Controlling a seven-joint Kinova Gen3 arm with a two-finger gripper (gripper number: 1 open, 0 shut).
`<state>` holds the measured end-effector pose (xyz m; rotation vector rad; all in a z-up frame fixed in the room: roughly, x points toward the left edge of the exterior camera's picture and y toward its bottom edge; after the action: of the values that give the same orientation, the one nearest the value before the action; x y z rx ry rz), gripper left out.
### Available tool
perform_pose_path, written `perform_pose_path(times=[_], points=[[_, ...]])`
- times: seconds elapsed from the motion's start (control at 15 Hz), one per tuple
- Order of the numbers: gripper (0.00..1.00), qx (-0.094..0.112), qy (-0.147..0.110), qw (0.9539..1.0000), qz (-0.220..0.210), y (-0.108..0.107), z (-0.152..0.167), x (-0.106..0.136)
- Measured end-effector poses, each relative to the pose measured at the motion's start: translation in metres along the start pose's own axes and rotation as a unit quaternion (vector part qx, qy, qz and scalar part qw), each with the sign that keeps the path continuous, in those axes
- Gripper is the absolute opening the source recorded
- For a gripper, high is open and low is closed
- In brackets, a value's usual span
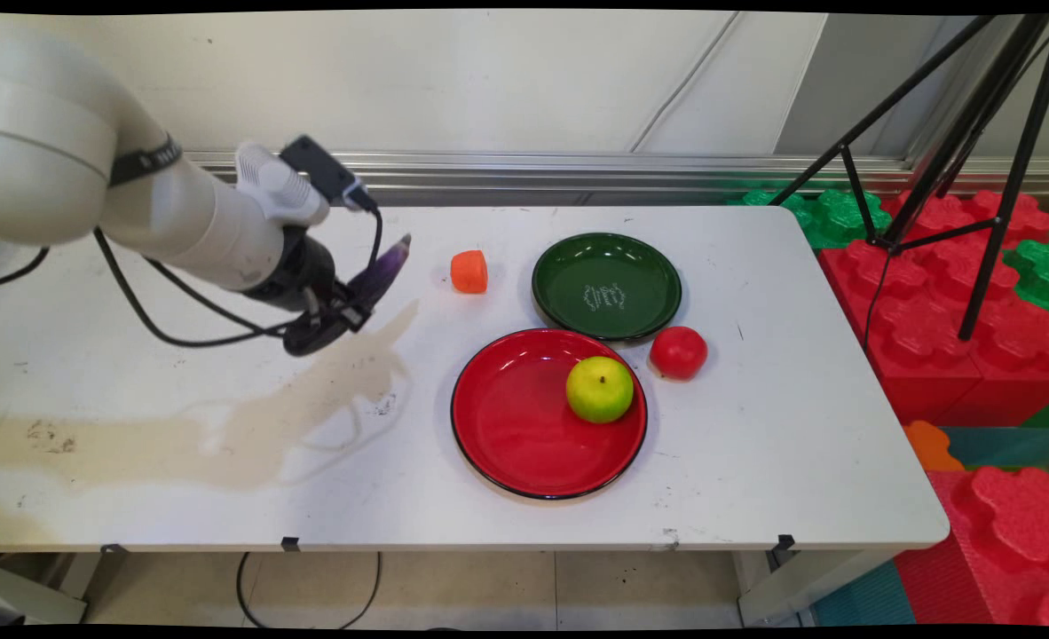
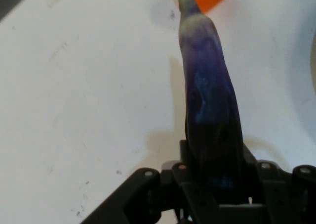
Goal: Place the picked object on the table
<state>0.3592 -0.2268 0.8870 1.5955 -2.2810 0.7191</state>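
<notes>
The hand (image 1: 344,306) is clamped on a purple eggplant (image 1: 384,266), holding it above the bench (image 1: 178,426) at the left, its tip pointing toward the orange carrot piece (image 1: 469,271). Farther right sit a green plate (image 1: 607,286), a red plate (image 1: 524,426) holding a green apple (image 1: 599,389), and a red tomato (image 1: 678,352) just beside both plates.

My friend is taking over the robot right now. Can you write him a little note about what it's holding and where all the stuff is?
Gripper: shut on the purple eggplant, held above the table, left of the orange piece.
Green apple: in the red plate.
Green plate: nothing in it, behind the red plate.
Red tomato: on the table, right of both plates.
</notes>
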Motion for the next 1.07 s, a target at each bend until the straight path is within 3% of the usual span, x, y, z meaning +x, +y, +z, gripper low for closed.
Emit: perform_pose_path(times=[0.53,1.07], points=[[0.0,-0.021,-0.032,0.9989,0.026,0.019,0.047,-0.026],[0.0,-0.031,-0.036,0.9981,0.038,0.032,0.075,-0.037]])
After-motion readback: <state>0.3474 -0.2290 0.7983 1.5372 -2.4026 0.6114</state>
